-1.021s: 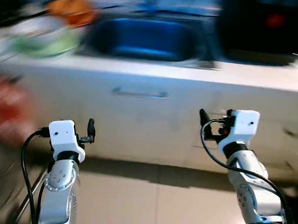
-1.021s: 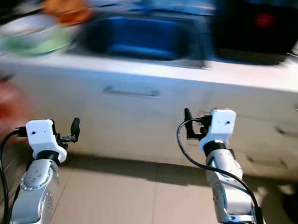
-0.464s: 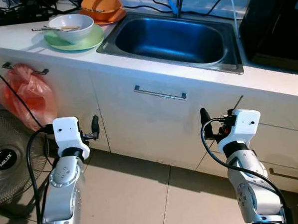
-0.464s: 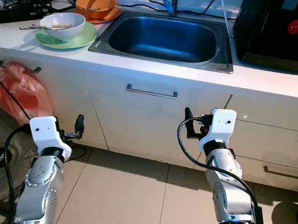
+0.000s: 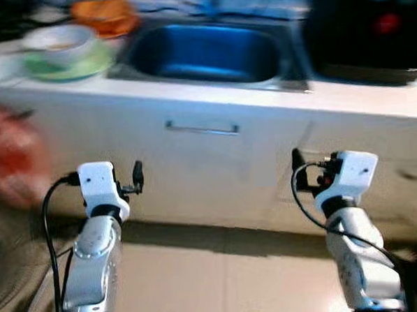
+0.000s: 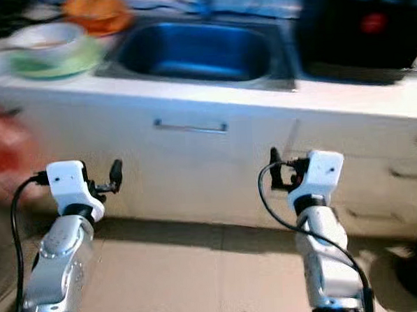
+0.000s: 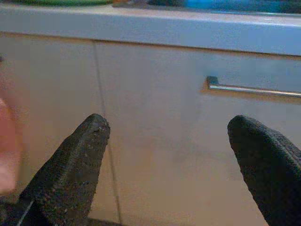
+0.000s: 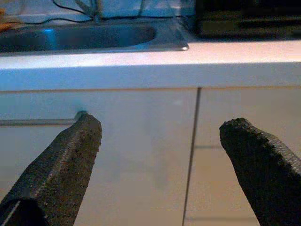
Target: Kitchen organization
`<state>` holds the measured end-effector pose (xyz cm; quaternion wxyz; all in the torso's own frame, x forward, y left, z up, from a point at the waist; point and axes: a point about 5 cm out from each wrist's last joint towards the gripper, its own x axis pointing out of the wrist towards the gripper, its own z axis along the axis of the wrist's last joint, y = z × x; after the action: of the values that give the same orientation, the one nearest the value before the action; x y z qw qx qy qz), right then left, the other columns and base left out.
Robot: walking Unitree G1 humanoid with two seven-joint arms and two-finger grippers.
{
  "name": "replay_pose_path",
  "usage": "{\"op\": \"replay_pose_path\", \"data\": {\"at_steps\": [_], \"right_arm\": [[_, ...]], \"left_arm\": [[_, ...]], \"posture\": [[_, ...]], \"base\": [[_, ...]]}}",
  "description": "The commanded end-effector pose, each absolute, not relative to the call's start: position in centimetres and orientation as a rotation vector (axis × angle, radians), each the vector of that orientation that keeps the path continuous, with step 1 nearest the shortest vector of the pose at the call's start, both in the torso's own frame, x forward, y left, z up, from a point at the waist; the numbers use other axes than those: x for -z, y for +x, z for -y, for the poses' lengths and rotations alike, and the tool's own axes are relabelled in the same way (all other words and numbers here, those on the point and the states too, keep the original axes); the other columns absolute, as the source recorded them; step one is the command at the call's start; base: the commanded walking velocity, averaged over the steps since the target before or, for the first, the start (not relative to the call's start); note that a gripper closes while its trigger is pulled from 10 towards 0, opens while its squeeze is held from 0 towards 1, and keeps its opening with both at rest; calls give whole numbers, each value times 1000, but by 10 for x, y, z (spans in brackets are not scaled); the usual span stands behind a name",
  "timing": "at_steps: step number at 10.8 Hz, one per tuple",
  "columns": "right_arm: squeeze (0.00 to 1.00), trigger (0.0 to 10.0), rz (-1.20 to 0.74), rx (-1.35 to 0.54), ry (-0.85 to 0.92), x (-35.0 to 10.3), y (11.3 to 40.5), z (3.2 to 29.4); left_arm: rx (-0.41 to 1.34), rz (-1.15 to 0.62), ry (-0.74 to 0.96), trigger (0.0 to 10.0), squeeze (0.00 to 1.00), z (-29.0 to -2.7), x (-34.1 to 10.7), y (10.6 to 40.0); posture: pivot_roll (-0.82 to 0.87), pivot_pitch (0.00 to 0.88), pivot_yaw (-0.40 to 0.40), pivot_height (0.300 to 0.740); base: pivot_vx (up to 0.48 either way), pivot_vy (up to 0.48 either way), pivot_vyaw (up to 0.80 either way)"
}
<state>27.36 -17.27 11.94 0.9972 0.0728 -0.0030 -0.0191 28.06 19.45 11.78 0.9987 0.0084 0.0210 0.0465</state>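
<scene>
Left wrist view: my left jaws point(image 7: 169, 165) spread, empty, facing cabinet handle point(image 7: 251, 87); right jaws point(image 8: 160, 165) likewise, below sink point(image 8: 80, 36).

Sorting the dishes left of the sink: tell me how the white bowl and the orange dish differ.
The white bowl sits on a green plate nearer the counter's front edge; the orange dish lies farther back, closer to the sink. The white bowl looks deeper, the orange dish flatter, though blur hides detail. Both rest on the counter, left of the sink.
</scene>
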Motion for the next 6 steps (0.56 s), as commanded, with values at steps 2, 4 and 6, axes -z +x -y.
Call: {"op": "replay_pose_path", "data": {"at_steps": [2,4,6], "right_arm": [[0,10000,14,33,145,-121,273,172],[0,10000,13,30,142,-121,273,171],[0,10000,9,31,140,-120,272,172]], "left_arm": [[-92,-53,15,10000,0,-195,-117,280],[-91,-64,17,10000,0,-195,-114,279],[-87,-48,26,10000,0,-195,-116,280]], "posture": [[32,79,-41,740],[32,84,-41,740],[30,84,-43,740]], "base": [[0,480,0],[0,480,0],[0,0,0]]}}
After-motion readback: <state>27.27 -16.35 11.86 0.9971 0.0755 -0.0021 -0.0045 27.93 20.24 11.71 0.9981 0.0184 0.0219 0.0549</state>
